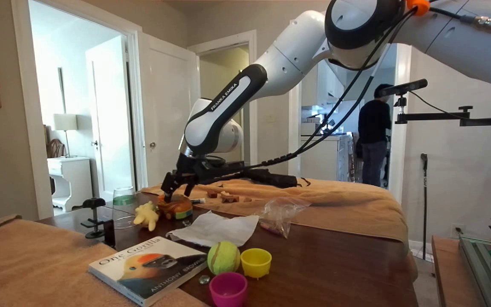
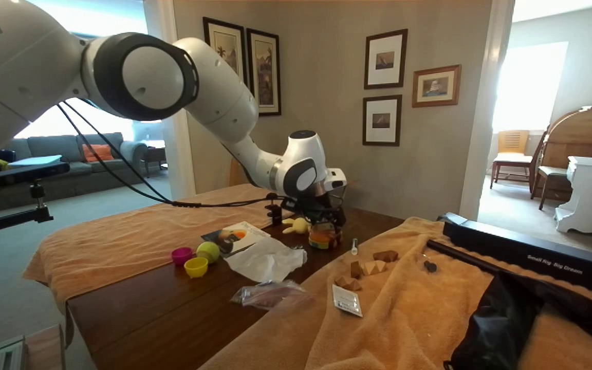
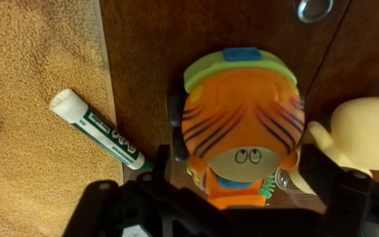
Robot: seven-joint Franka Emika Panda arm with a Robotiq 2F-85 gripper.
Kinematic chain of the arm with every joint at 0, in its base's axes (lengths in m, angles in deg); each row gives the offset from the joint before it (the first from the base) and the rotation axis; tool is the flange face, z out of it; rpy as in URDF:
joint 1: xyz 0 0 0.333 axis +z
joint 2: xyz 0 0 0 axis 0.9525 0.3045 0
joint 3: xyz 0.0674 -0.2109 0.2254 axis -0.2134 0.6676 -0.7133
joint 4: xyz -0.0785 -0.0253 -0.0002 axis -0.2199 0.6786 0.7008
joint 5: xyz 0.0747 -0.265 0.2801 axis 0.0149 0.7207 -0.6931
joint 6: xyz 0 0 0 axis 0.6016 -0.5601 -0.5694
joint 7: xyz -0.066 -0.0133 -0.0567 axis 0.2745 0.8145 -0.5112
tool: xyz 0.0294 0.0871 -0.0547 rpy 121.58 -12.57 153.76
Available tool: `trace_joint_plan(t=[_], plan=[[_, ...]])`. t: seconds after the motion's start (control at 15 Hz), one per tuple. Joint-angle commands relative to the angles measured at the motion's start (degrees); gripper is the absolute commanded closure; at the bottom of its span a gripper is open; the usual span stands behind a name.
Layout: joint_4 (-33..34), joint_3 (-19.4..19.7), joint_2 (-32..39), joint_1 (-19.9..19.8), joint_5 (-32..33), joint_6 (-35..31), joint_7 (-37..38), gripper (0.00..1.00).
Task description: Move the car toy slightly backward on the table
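Watching orange car toy: on dark wood of table, between my jaws. Jaws spread apart, one side each, no grip that I can see. Toy has round top and black wheels, so could roll or slip out if I squeeze crooked. Pale yellow toy and clear cup close by; jaws could bump them when pulling. Same for Expo marker, tip just beside jaws. Wrist view: jaws hide part of toy; can't tell if they touch it on yellow side. Exterior view 2: black jaws hard to see.
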Motion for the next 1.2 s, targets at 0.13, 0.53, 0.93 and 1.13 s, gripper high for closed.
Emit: trace_joint_plan(t=[0.13,0.53,0.93,1.13], plan=[[1.93,-0.38,1.83,0.04,-0.4,-0.48,-2.24,0.0],[2.09,-0.06,2.44,0.27,-0.39,-1.26,-1.92,0.38],[-1.09,2.47,-0.87,2.2,-0.19,-1.61,2.07,0.39],[-5.18,4.71,-4.74,3.84,-0.14,-0.92,5.6,0.39]])
